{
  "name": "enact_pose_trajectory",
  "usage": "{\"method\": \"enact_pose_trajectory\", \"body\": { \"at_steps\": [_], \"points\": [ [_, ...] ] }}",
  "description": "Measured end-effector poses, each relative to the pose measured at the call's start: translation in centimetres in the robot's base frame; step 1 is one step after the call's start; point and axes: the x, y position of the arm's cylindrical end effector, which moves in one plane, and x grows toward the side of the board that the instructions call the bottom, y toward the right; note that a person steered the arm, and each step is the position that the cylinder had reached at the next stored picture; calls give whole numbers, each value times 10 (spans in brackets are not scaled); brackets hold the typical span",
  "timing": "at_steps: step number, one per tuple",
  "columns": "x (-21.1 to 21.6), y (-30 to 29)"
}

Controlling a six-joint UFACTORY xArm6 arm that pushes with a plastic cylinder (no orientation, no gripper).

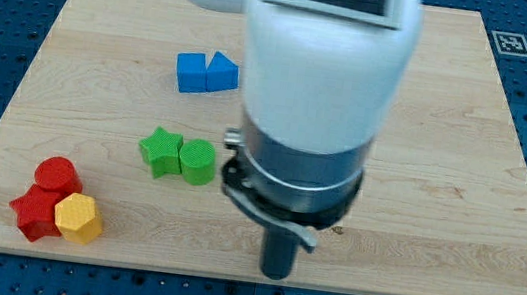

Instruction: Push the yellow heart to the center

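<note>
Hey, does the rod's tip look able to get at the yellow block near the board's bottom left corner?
Likely yes. My tip sits to the view's right of the yellow hexagon with only bare board between; the green blocks lie above that line, and the red blocks touch its far side.

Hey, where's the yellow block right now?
The yellow block sits near the board's bottom-left corner in the camera view, touching the red blocks on its left and well left of my tip.
</note>
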Motion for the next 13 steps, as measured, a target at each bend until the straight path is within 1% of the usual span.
{"method": "enact_pose_trajectory", "body": {
  "at_steps": [1, 2, 3, 4, 5, 6, 8, 10, 12, 13],
  "points": [
    [0, 28],
    [-13, 49],
    [-41, 64],
    [-84, 67],
    [-115, 68],
    [-127, 69],
    [-158, 93],
    [-164, 96],
    [-169, 124],
    [-198, 126]
  ]
}}
